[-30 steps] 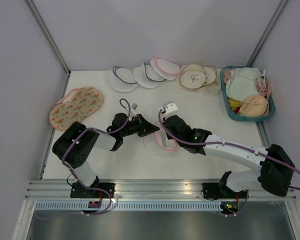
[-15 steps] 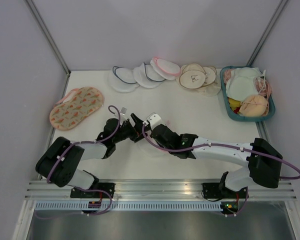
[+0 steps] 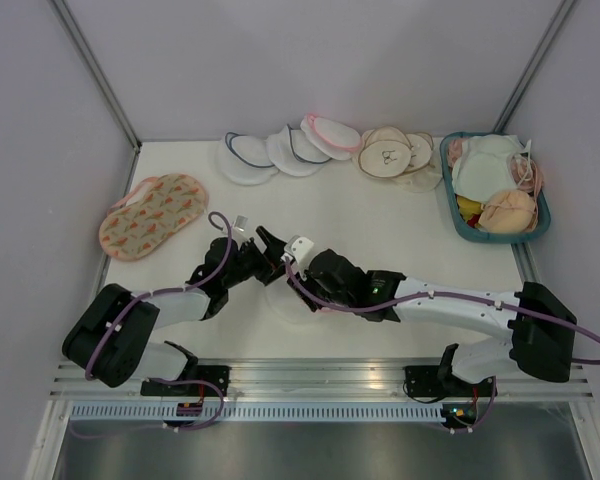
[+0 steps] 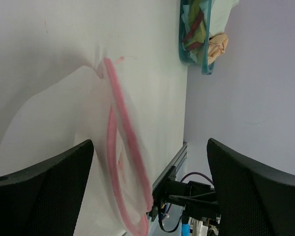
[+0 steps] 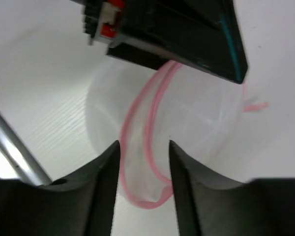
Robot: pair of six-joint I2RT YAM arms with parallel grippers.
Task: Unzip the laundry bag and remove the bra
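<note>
The laundry bag (image 3: 282,300) is a white mesh pouch with pink zipper trim, lying on the table under both grippers. In the left wrist view the laundry bag (image 4: 88,147) shows its two pink trim lines parted, and my left gripper (image 4: 150,141) stands wide open around it without touching it. My left gripper (image 3: 268,250) and right gripper (image 3: 292,272) nearly meet over the pouch. In the right wrist view my right gripper (image 5: 144,143) is open, with the laundry bag's (image 5: 196,118) pink trim loop lying between its fingers. The bra is hidden.
An orange floral bag (image 3: 152,213) lies at the left. White pouches with dark trim (image 3: 265,155) and beige mesh pouches line the back edge. A teal basket (image 3: 452,205) of garments stands at the back right. The aluminium rail runs along the near edge.
Both arms moved left and nearer with the pouch. The left gripper opened wide, then the right gripper opened and let go of the pouch, which now rests on the table.
</note>
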